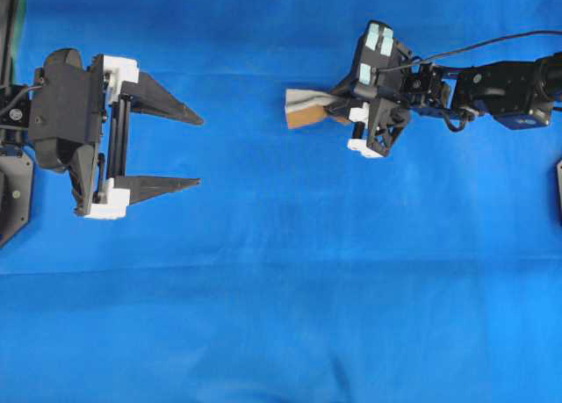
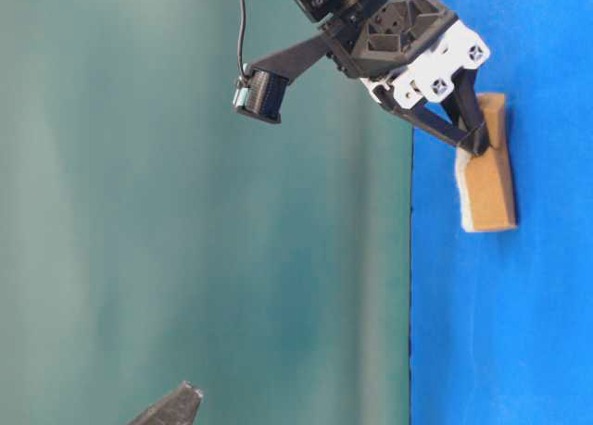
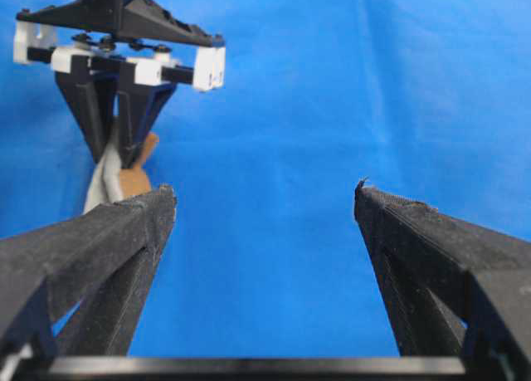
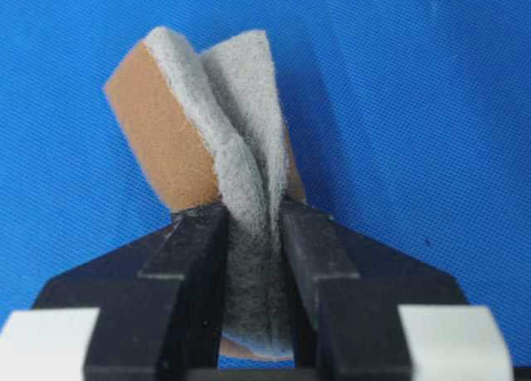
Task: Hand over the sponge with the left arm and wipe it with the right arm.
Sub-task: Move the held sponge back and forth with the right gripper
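You'll find no readable writing or brand marks on anything in view. Your counter (image 1: 281, 315) is covered by a bright blue cloth with faint creases, and the table-level view shows a plain teal-green backdrop (image 2: 185, 212) behind it. Your sponge (image 4: 207, 132) has a grey-white fuzzy face over an orange-brown layer, and it is folded in on itself where it is squeezed. Your right end effector (image 4: 253, 256) is pinching the sponge at one end, holding it against the cloth. Your left end effector (image 1: 189, 150) stands spread wide, well apart from the sponge, holding nothing.
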Robot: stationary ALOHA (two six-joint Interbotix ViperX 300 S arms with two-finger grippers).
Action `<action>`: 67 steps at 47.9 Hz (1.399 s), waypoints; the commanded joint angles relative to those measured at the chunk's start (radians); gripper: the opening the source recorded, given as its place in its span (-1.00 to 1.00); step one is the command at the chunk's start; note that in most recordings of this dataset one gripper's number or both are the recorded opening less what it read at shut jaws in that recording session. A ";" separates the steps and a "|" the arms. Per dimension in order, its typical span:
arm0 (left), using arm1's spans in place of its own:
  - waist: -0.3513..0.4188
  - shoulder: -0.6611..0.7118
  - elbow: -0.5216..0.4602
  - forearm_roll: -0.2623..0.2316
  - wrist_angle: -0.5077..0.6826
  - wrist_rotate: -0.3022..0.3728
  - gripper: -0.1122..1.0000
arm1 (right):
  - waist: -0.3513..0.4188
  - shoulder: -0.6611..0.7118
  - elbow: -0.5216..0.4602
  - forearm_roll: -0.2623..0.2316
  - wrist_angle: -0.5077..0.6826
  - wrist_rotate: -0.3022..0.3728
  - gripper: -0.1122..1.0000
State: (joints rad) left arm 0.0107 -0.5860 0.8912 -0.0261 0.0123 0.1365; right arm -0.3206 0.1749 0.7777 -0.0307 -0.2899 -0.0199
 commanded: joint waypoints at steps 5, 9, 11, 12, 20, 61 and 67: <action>-0.003 -0.003 -0.011 -0.002 -0.017 0.002 0.82 | 0.115 -0.017 0.003 0.012 -0.003 0.018 -0.32; -0.003 -0.003 -0.009 -0.002 -0.017 0.005 0.82 | 0.187 -0.017 0.011 0.026 -0.003 0.032 -0.32; -0.003 -0.005 -0.009 -0.002 -0.017 0.006 0.82 | 0.233 -0.017 0.014 0.034 -0.003 0.044 -0.32; -0.003 -0.003 -0.009 -0.002 -0.017 0.006 0.82 | 0.252 -0.017 0.014 0.037 -0.003 0.051 -0.32; -0.003 -0.005 -0.009 -0.002 -0.017 0.006 0.82 | 0.367 -0.018 0.008 0.057 -0.002 0.098 -0.32; -0.003 0.005 -0.005 -0.002 -0.026 -0.002 0.82 | 0.061 -0.035 -0.005 0.017 0.032 0.005 -0.35; -0.003 0.018 -0.006 -0.002 -0.029 -0.002 0.82 | 0.000 -0.035 -0.014 0.017 0.032 -0.037 -0.35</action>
State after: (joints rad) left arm 0.0092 -0.5706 0.8974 -0.0276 -0.0077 0.1365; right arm -0.2853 0.1703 0.7823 -0.0123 -0.2546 -0.0460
